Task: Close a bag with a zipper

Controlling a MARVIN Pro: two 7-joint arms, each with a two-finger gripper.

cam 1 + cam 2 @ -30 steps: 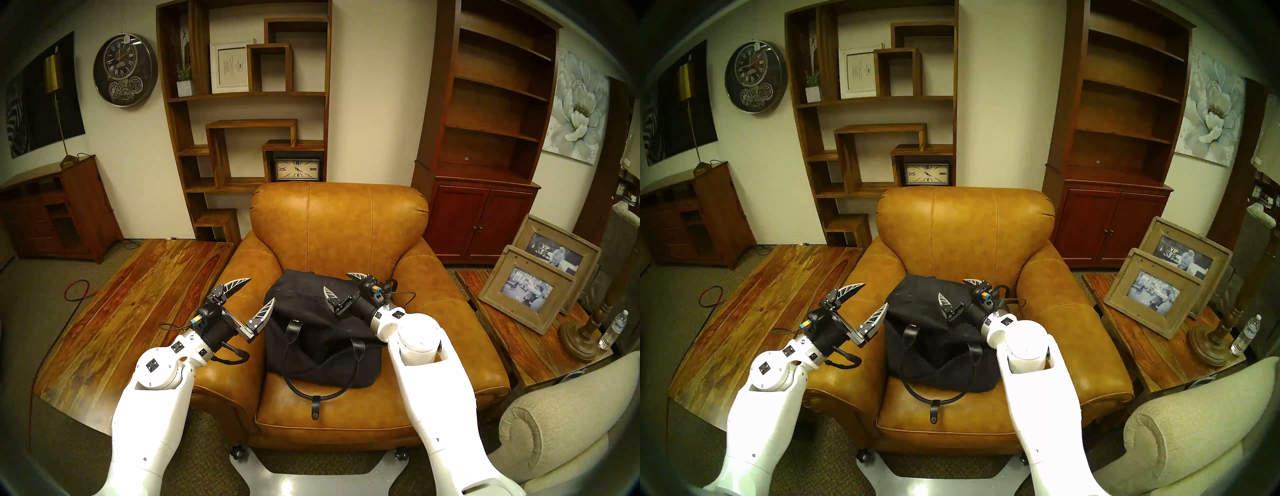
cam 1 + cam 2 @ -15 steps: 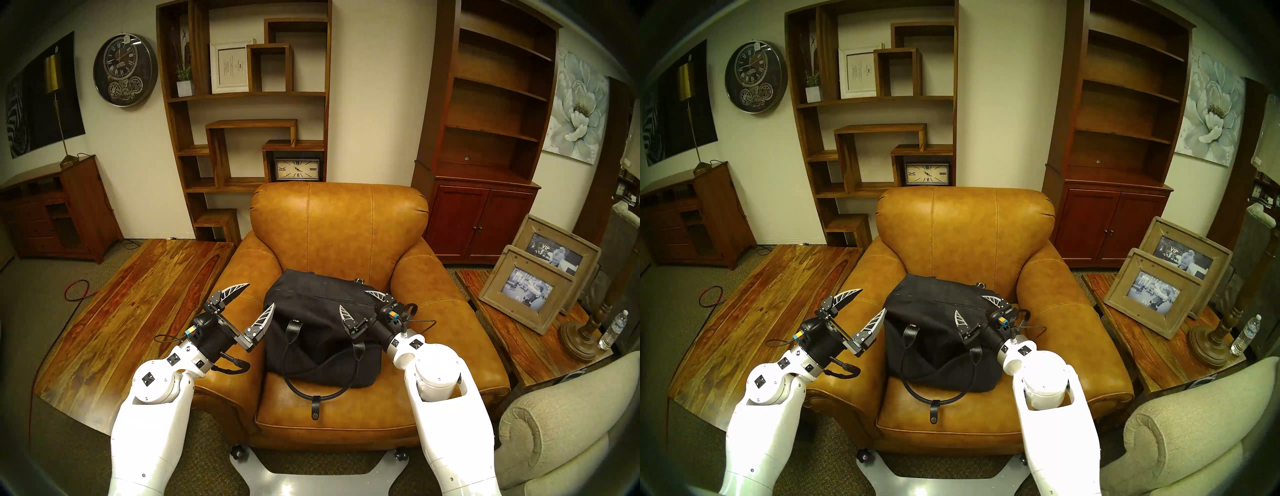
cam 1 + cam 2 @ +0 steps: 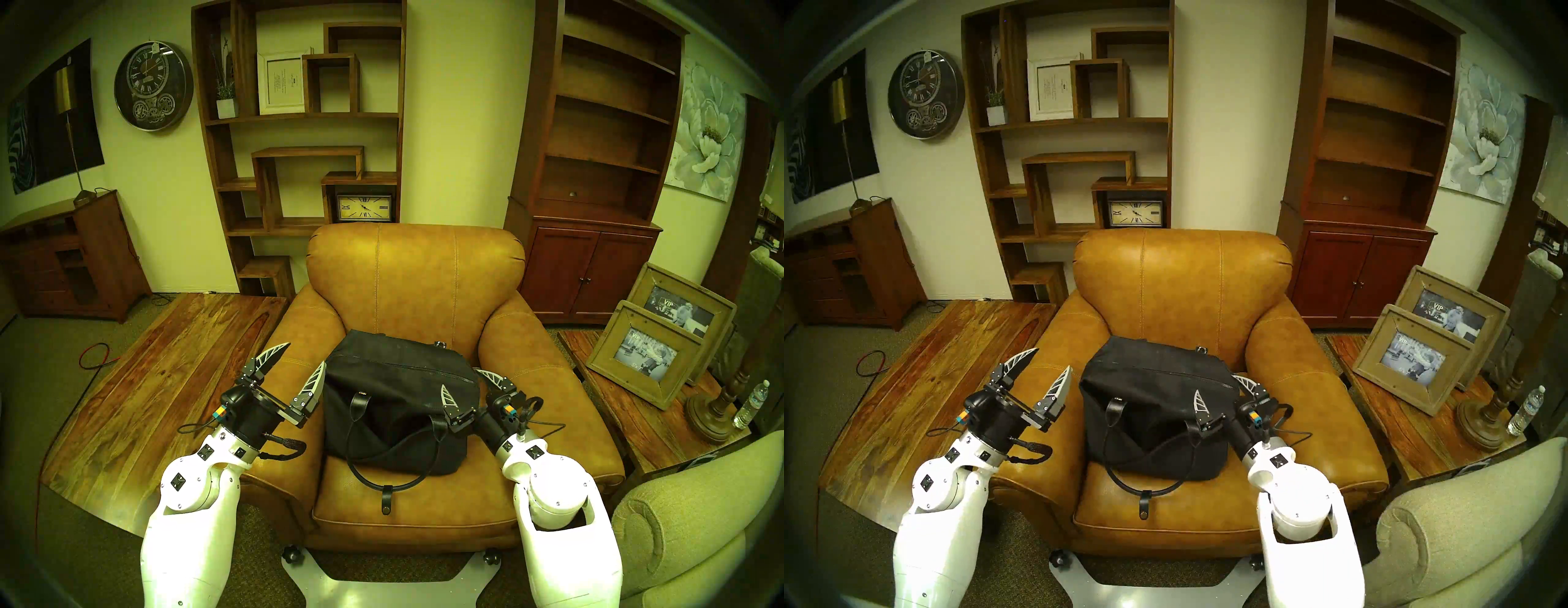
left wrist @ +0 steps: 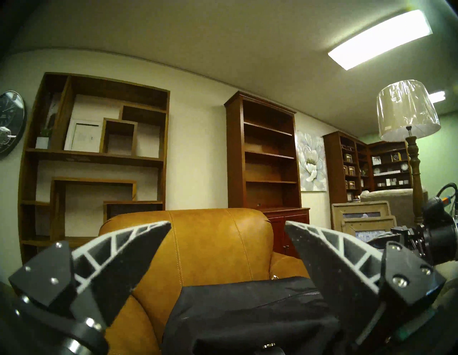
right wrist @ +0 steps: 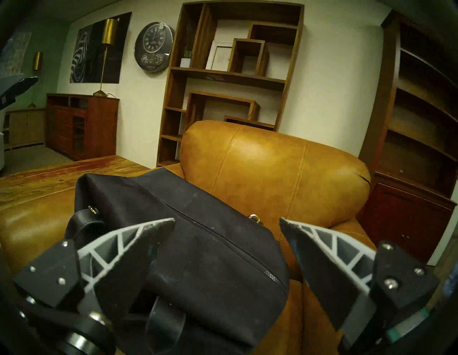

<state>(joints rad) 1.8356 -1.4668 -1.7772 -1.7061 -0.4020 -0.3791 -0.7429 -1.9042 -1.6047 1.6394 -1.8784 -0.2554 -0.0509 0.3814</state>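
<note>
Black fabric bag sitting on seat cushion of tan leather armchair, roughly centred between armrests, back edge near backrest. Zipper running along bag's top toward its right end, teeth line looking drawn together across the visible stretch; pull too small to pick out. Two thin black handles flopped forward over front face, joined loop with snap tab lying on cushion in front. Small metal ring at rear right corner. Left gripper spread wide, empty, just beside bag's left end over left armrest, fingertips angled upward; inner finger close to bag's corner, contact not confirmed. Right gripper also spread wide, empty, at bag's right end; near finger in front of bag's top right part, other finger beyond the corner toward right armrest. In right wrist view, bag's right end sitting between the two spread fingers, nothing pinched. Wooden table left of chair, picture frames on side table at right.
</note>
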